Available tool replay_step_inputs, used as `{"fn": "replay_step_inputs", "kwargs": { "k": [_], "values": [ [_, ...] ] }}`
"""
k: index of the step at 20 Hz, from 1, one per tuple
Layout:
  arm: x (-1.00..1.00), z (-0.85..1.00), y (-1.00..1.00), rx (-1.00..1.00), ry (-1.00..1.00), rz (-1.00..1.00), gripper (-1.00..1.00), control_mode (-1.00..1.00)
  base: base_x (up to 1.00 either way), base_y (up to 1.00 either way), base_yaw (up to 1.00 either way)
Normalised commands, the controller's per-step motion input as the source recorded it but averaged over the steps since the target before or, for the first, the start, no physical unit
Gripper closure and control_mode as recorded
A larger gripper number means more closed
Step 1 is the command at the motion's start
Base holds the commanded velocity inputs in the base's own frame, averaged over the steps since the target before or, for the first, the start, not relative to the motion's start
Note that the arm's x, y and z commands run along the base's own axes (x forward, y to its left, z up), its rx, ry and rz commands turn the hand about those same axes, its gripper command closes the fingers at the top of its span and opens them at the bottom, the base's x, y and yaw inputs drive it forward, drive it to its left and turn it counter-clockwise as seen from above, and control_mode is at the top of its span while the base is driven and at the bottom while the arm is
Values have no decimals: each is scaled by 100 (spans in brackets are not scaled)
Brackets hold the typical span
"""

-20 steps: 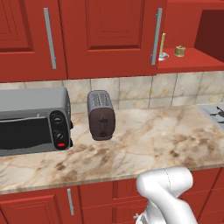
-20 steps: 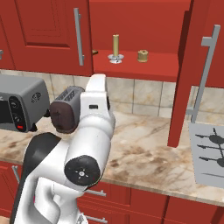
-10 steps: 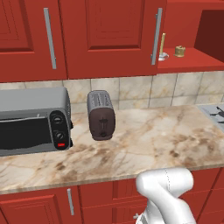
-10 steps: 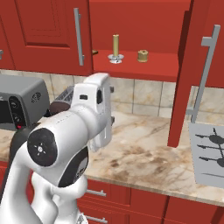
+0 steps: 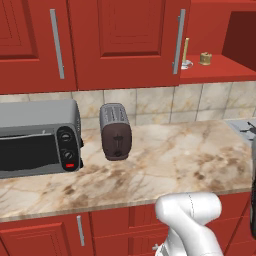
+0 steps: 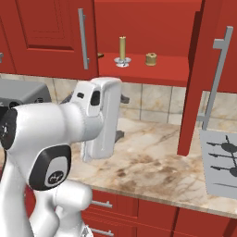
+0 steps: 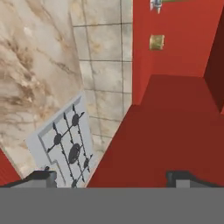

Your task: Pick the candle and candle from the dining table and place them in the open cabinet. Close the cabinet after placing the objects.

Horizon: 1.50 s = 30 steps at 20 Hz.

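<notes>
Beyond spread fingers point(image 7: 182, 176): squat candle point(image 7: 156, 42) (shelved).

cabinet point(image 6: 152, 28): red, grey bar handles | stick candle point(image 6: 122, 47): olive-gold, clear dish | squat candle point(image 6: 151, 59): brass-gold | counter point(image 5: 165, 165): beige-brown marbled | backsplash point(image 5: 150, 102): beige tile, grey grout | toaster point(image 5: 115, 132): dark brown | toaster oven point(image 5: 37, 137): grey, black door | stovetop point(image 7: 65, 144), above the fingertips: grey, black burners
</notes>
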Motion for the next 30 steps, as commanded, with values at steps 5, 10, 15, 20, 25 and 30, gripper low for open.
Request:
{"fn": "replay_step_inputs", "kwargs": {
  "k": [5, 10, 15, 20, 25, 30],
  "values": [
    [-37, -3, -20, 0, 0, -34, -100, -100, 0, 0, 0],
    [-33, -5, -15, -5, 0, -32, -100, -100, 0, 0, 0],
    [-28, -3, -29, -5, 4, -18, -100, -100, 0, 0, 0],
    [-25, -1, -37, -3, 4, -5, -100, -100, 0, 0, 0],
    [-33, -6, -28, -6, 0, -1, -100, -100, 0, 0, 0],
    [-30, -3, -28, -5, 0, 0, -100, -100, 0, 0, 0]
  ]
}}
